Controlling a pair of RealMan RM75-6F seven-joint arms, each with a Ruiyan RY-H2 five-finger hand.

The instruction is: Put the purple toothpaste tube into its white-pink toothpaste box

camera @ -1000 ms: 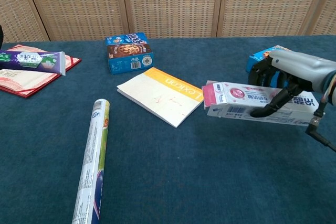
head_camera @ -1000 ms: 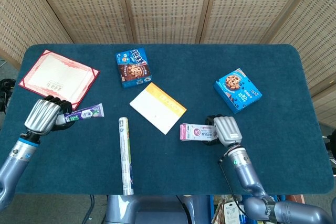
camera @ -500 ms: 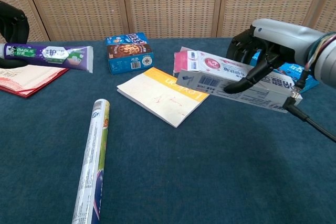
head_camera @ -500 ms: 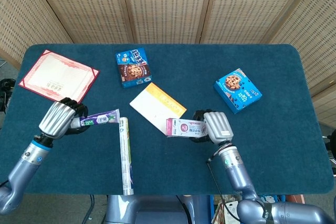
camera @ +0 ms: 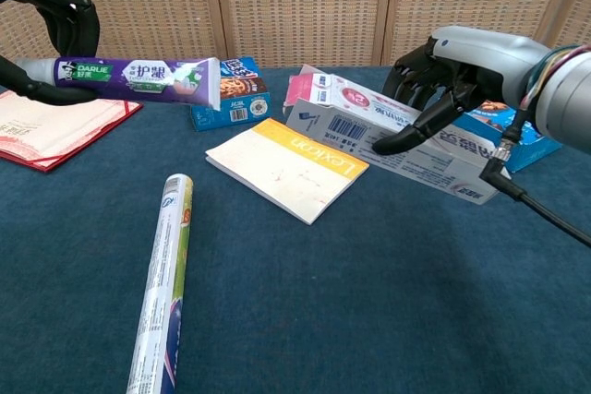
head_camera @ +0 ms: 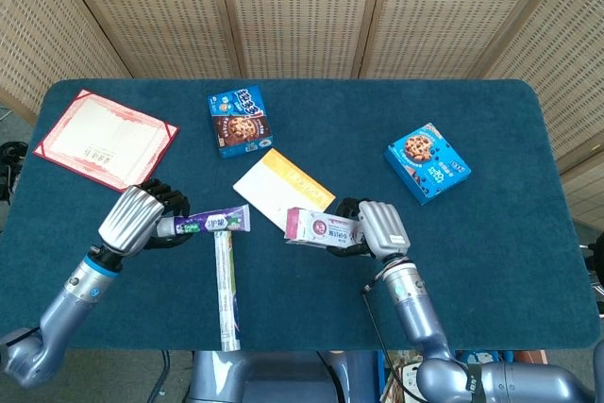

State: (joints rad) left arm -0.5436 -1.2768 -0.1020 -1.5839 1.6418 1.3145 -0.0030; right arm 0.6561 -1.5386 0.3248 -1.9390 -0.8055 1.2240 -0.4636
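Both hands have converged toward the counter's centre: the left hand [head_camera: 135, 218] has its fingers wrapped around the purple toothpaste tube [head_camera: 215, 224], the right hand [head_camera: 375, 227] clasps the white-pink cardboard toothpaste box [head_camera: 322, 226], flat tube end facing box mouth, insertion pending.
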